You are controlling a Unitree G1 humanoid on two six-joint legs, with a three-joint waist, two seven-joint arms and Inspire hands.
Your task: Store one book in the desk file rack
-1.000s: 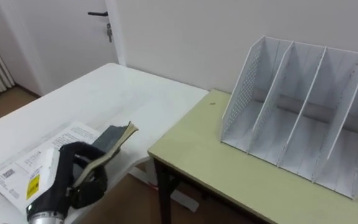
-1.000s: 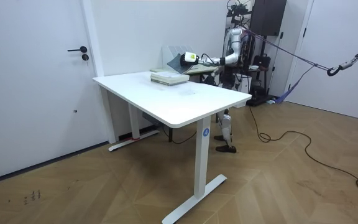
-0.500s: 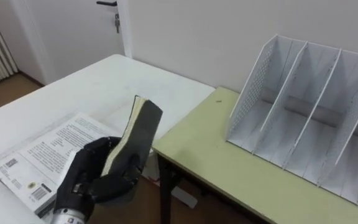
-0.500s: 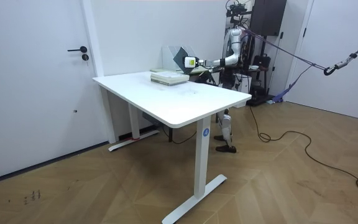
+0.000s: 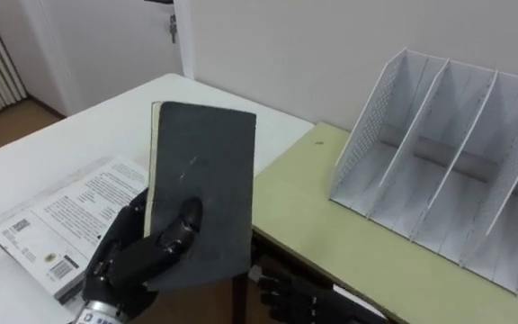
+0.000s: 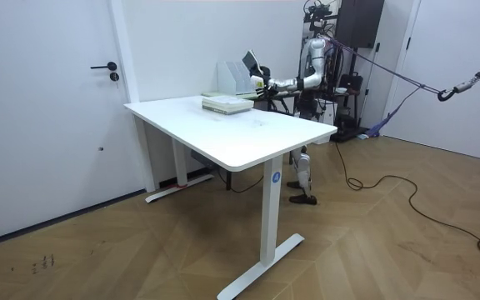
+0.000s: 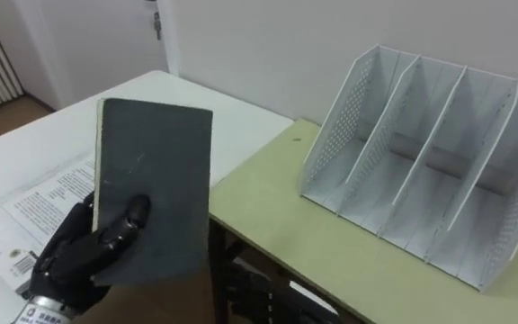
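I've swung the dark book (image 5: 200, 180) from tilted to upright; my left hand (image 5: 138, 261) clamps its lower part above the white surface's (image 5: 106, 126) edge. The rack (image 5: 448, 180) stands well apart on the green surface (image 5: 331, 243), so carrying across likely comes next. My right hand (image 5: 290, 292) hangs low, state unreadable.

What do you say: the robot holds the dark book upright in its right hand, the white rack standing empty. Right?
No: the left hand holds the dark book upright, as the left eye view shows. The white rack does stand empty.
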